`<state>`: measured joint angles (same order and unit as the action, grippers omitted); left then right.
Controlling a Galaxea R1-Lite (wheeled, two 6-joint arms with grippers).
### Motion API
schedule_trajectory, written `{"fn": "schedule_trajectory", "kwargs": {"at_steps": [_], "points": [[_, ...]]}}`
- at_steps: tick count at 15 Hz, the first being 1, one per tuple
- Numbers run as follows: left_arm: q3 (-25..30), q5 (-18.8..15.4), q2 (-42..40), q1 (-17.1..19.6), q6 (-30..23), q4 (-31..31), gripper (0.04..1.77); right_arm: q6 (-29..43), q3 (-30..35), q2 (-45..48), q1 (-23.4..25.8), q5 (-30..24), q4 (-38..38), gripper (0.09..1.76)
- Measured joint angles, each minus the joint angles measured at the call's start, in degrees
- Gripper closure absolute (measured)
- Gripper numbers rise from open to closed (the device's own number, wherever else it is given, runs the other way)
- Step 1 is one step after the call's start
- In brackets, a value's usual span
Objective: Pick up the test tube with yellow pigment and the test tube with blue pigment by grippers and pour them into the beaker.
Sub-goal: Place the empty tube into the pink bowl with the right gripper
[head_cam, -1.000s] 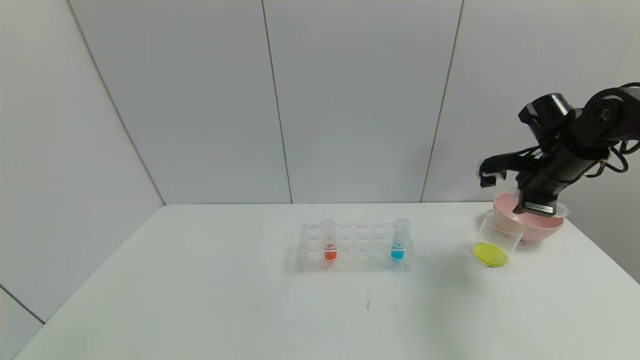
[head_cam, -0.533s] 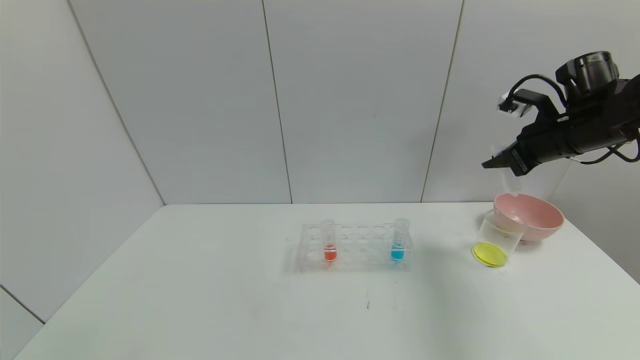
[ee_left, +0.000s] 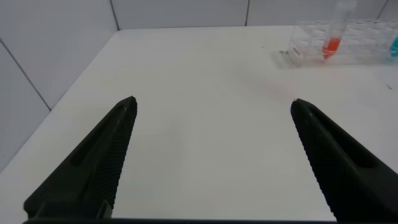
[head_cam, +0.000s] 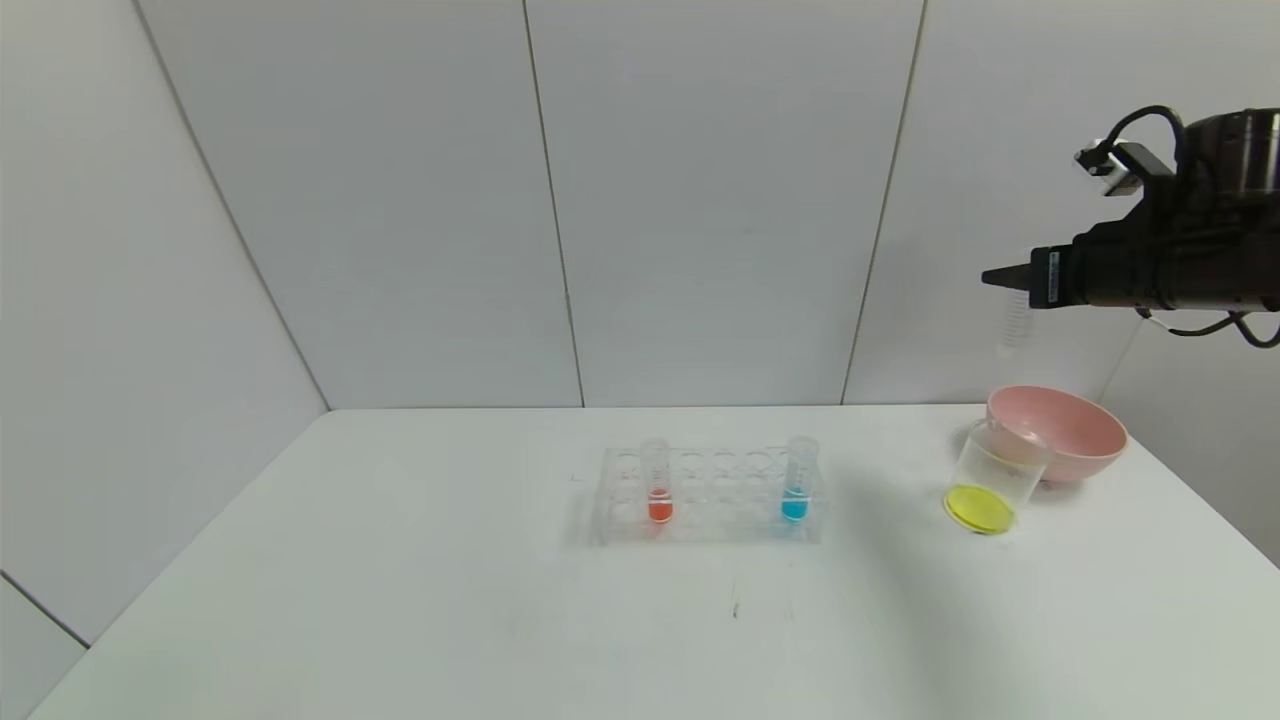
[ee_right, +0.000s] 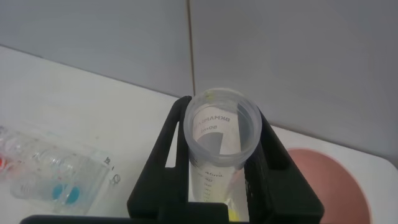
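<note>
Hanging upright between right claw (ee_right: 219, 163) fingers: emptied test tube (ee_right: 217, 149).

Soft, even, cool light fills the scene, bright without harsh spots. On the matte white tabletop (head_cam: 400, 600) shadows are faint and diffuse: a pale grey smudge spreads around the clear many-holed plastic tube rack (head_cam: 710, 495), and a soft dark patch lies under the shallow pink bowl (head_cam: 1058, 432) and the clear straight-sided beaker with a yellow bottom (head_cam: 990, 480). The grey wall panels (head_cam: 700, 200) show gentle shading, lighter toward the right. The head view is sharp across its depth, with panel seams leaning outward at the edges. In the left wrist view the black fingers (ee_left: 93, 162) are slightly soft. In the right wrist view the near clear tube rim (ee_right: 224, 121) is crisp while the rack behind blurs.
</note>
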<state>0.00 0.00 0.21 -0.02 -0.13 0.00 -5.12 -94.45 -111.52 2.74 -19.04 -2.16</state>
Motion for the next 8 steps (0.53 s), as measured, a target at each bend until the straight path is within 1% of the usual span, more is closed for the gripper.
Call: {"fn": "schedule_trajectory", "kwargs": {"at_steps": [2,4,5,6,8], "points": [[0.0,0.0,0.0,-0.02,0.0,0.0,0.05,0.55,10.97,2.49,1.06,-0.26,14.71,1.28],[0.0,0.0,0.0,0.0,0.0,0.02,0.05,1.02,21.25,5.07,2.38,-0.44,25.99,1.28],[0.0,0.0,0.0,0.0,-0.02,0.0,0.05,1.6,24.94,6.45,3.21,-0.44,29.15,1.28],[0.0,0.0,0.0,0.02,0.0,0.0,0.05,2.52,27.32,7.69,4.14,-0.41,30.6,1.28],[0.0,0.0,0.0,0.0,-0.02,0.0,0.05,3.27,29.16,9.01,6.01,-0.37,31.0,1.28]]}}
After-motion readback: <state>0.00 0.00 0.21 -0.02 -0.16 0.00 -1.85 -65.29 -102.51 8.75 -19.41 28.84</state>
